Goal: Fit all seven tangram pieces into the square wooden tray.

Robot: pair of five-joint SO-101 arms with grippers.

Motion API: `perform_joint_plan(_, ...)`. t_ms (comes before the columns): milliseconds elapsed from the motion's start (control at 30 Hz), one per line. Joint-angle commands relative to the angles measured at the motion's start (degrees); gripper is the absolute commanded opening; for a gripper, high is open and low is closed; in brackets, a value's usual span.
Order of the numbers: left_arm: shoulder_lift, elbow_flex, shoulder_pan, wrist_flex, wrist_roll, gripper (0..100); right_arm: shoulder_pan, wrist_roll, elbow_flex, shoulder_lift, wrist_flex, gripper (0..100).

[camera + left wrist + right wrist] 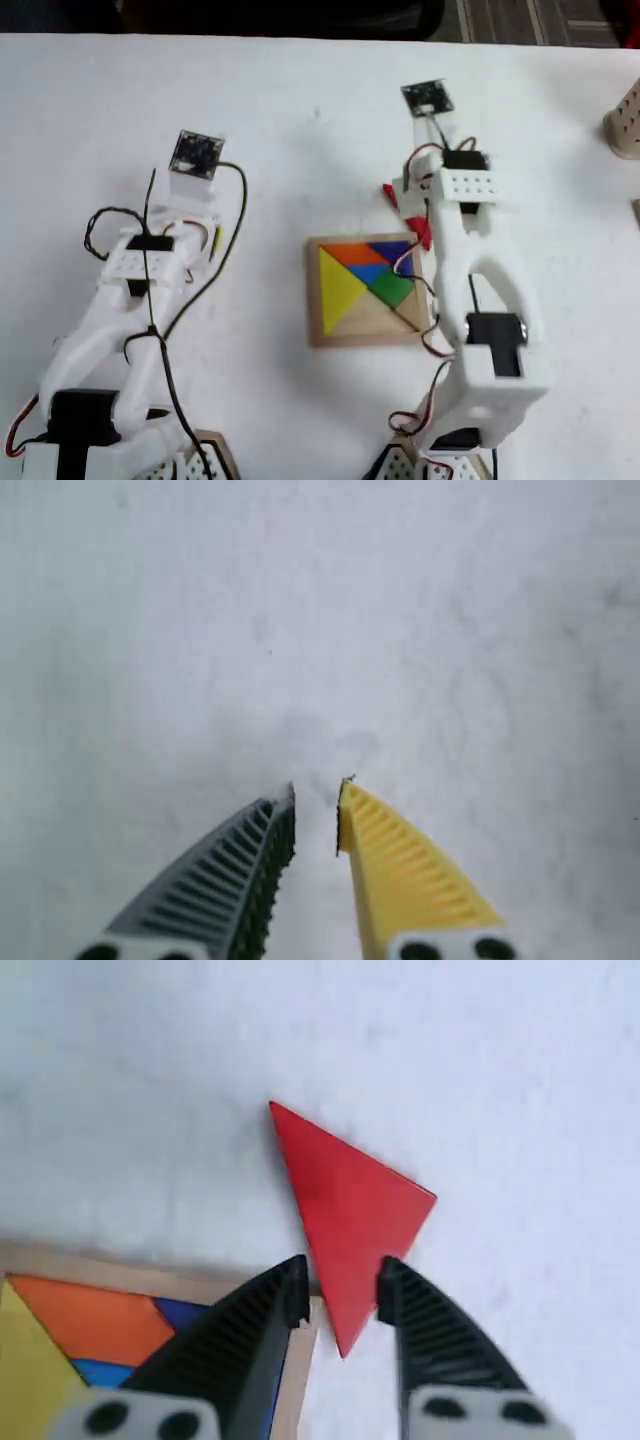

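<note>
**Q:** Wood, pale and square: how does the tray lie in the high view?

**A:** It lies flat on the white table, just beside the right arm. Its largest piece is a yellow triangle, set against the wall nearer the left arm. An orange parallelogram runs along the far wall. A green piece, a light blue piece and a dark blue triangle sit towards the right arm. The near right part shows bare wood.

**Q:** And the red triangle?

**A:** It is outside the tray at the far right corner, with one tip overlapping the rim. The right gripper has its black fingers parted over the piece, near that tip.

**Q:** The left gripper?

**A:** It is well apart from the tray, over bare table. Its grey and yellow fingers stand slightly parted and hold nothing.
</note>
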Motion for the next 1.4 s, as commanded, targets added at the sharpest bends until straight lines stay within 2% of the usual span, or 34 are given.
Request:
perform_joint_plan(0, -0.8, -0.4, 0.2, -1.7, -0.2, 11, -1.8, 0.6, -3.6, 3.5, -2.2, 33.0)
perform_joint_plan(133, -0.8, -0.4, 0.1, -1.7, -0.2, 11, -1.5, 5.7, -11.5, 11.6, 3.7, 42.4)
perform_joint_plan(400, -0.8, -0.4, 0.2, -1.7, -0.4, 11, 1.5, 12.6, -28.0, 27.9, 11.1, 43.0)
perform_joint_plan(567, -0.8, -0.4, 0.2, -1.7, -0.4, 11, 1.6, 12.6, -35.5, 33.3, 16.8, 37.8)
perform_joint_plan(767, -0.8, -0.4, 0.2, -1.7, -0.4, 11, 1.5, 12.4, -37.1, 33.4, 21.8, 31.7)
perform_joint_plan(1133, -0.8, -0.4, 0.4, -1.7, -0.4, 11, 2.1, 12.6, -37.2, 33.4, 20.4, 31.6)
perform_joint_plan(1367, -0.8, -0.4, 0.4, -1.7, -0.4, 11, 2.2, 13.8, -37.2, 33.7, 13.6, 31.7)
